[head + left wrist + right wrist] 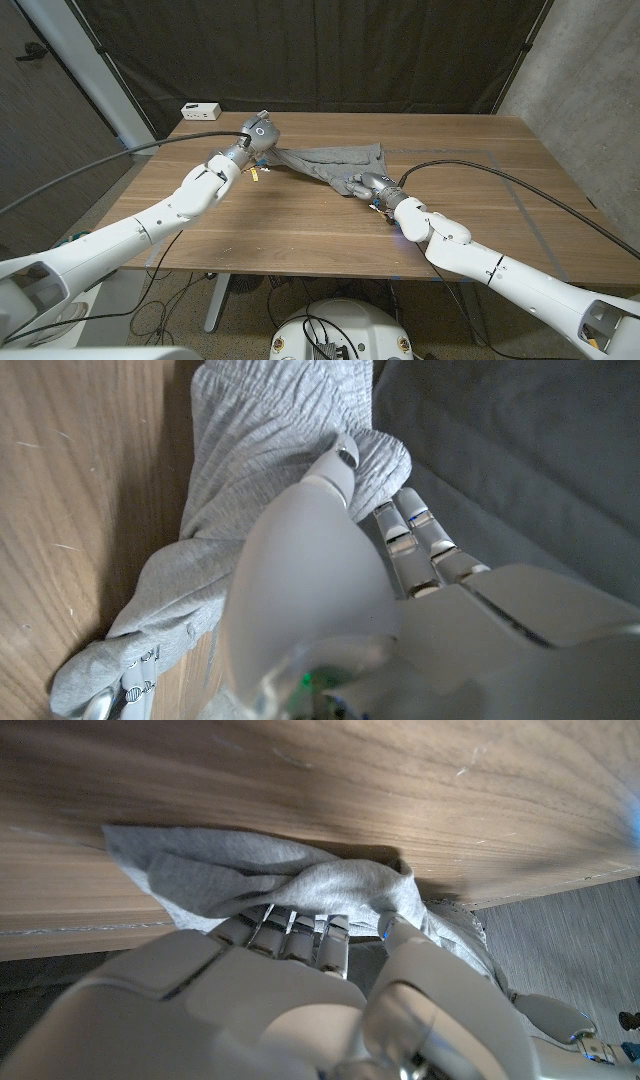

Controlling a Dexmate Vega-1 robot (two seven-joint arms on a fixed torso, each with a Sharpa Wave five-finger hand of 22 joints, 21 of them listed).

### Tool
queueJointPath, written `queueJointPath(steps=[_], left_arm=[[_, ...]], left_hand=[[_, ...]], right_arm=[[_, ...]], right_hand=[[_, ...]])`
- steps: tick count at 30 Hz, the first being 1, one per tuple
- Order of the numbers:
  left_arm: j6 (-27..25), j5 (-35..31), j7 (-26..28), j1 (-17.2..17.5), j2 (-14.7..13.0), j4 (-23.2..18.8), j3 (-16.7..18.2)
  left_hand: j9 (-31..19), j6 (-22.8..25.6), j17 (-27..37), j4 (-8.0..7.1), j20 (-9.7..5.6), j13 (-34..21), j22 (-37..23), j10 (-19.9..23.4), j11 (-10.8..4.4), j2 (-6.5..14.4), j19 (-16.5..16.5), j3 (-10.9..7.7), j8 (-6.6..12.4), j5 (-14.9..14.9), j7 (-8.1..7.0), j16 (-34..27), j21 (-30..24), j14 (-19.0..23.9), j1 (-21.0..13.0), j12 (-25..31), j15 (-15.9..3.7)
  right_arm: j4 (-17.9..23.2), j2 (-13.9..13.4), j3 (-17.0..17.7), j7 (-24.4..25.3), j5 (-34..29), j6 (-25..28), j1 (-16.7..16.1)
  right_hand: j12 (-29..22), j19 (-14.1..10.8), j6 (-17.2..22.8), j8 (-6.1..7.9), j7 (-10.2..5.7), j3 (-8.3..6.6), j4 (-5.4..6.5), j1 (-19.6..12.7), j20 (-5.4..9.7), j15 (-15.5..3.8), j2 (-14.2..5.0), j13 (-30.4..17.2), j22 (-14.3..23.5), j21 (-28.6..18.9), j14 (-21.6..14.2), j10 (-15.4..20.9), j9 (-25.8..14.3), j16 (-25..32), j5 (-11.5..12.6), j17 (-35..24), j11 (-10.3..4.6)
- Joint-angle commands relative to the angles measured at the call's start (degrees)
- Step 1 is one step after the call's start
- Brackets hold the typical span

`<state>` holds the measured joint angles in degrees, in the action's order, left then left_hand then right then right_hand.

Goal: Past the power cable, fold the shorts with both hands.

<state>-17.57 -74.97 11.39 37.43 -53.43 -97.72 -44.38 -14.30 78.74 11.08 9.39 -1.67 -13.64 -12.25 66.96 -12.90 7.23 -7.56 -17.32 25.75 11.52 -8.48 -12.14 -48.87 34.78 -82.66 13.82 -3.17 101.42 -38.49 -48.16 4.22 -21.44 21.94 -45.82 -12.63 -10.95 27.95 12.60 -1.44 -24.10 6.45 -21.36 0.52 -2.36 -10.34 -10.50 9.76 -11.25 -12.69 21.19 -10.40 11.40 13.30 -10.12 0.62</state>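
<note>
Grey shorts (335, 160) are lying bunched near the middle of the wooden table (300, 230), toward its far half, stretched between both hands. The left hand (258, 135) is gripping the cloth's left end and appearing to lift it slightly; the right hand (365, 184) is gripping the near right corner, low at the tabletop. The left wrist view is showing what the head view is not: fingers (405, 525) curled into a thick fold of heathered grey shorts (270, 440), thumb pressing over the top, with more cloth trailing down over the wood grain. The right wrist view is giving the other grip close up: the right hand (300, 980) with fingers (290, 935) tucked under a twisted ridge of the shorts (270, 880), thumb closing against it, the rest of the fabric lying against the table surface. A white power strip (201, 109) is sitting at the far left corner, well apart from the cloth. Black cables (520, 185) are running along both arms, the right one arcing over the table's right side. Bare wood is lying open in front of the shorts and to the right; the far edge is close behind them.
</note>
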Motion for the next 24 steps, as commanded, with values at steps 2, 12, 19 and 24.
queueJointPath(steps=[2, 12, 19, 24], left_arm=[[0.98, -7.75, 5.91, -0.34, -1.34, -0.74, 0.77], [1.04, -13.3, 6.47, -1.13, -1.82, -1.09, 0.9], [1.58, -16.45, 6.6, -2.07, -1.87, -0.76, 0.72], [1.93, -18.96, 8.64, -3.27, -1.58, 0.5, 0.17]], left_hand=[[-0.16, 1.01, 0.18, -0.3, -0.49, 0.25, 0.0, 0.82, 0.13, -0.05, -0.61, 0.64, 1.35, -0.79, -0.57, -0.49, -0.89, 0.79, -0.59, -0.25, -10.33], [0.13, 1.42, 0.24, -0.63, -0.62, 0.61, 0.09, 1.18, 0.1, -0.24, -0.78, 1.44, 2.42, -1.04, -0.89, -0.48, -1.51, 0.86, -0.37, -0.69, -10.32], [0.49, 1.59, 0.28, -0.78, -0.72, 0.78, 0.18, 1.59, 0.08, -0.21, -0.75, 1.97, 3.34, -1.03, -0.88, -0.51, -1.95, 1.0, -0.34, -0.92, -10.34], [0.73, 1.35, 0.3, -0.83, -0.8, 0.88, 0.23, 1.7, 0.07, -0.18, -0.75, 2.21, 3.59, -0.99, -1.0, -0.52, -2.17, 1.09, -0.36, -1.07, -10.35]], right_arm=[[-0.22, 0.12, 0.08, 0.08, 0.17, -0.56, -0.12], [-0.26, -0.02, 0.31, -0.06, 0.68, -1.24, -0.3], [-0.09, -0.11, 0.28, -0.3, 0.47, -0.78, -0.3], [-0.28, -0.15, 0.63, 0.15, 0.93, -1.45, -0.55]], right_hand=[[0.22, -0.2, 0.42, -0.28, -0.15, -0.62, -0.16, -0.35, 0.35, -2.4, 0.25, -0.37, 0.12, -0.11, -0.51, 0.38, -0.12, -0.18, -0.36, 0.01, -0.43], [0.36, -0.14, 0.44, -0.53, -0.2, -1.05, -0.39, -0.49, 0.44, -2.45, 0.35, -0.38, 0.12, -0.05, -0.48, 0.5, -0.14, -0.34, -0.42, 0.02, -0.41], [0.48, -0.14, 0.46, -0.64, -0.22, -1.24, -0.5, -0.53, 0.43, -2.54, 0.44, -0.39, 0.11, -0.04, -0.46, 0.43, -0.14, -0.42, -0.46, 0.03, -0.4], [0.53, -0.13, 0.46, -0.72, -0.18, -1.37, -0.63, -0.59, 0.35, -2.49, 0.55, -0.39, 0.11, -0.02, -0.47, 0.47, -0.15, -0.47, -0.5, 0.05, -0.42]])
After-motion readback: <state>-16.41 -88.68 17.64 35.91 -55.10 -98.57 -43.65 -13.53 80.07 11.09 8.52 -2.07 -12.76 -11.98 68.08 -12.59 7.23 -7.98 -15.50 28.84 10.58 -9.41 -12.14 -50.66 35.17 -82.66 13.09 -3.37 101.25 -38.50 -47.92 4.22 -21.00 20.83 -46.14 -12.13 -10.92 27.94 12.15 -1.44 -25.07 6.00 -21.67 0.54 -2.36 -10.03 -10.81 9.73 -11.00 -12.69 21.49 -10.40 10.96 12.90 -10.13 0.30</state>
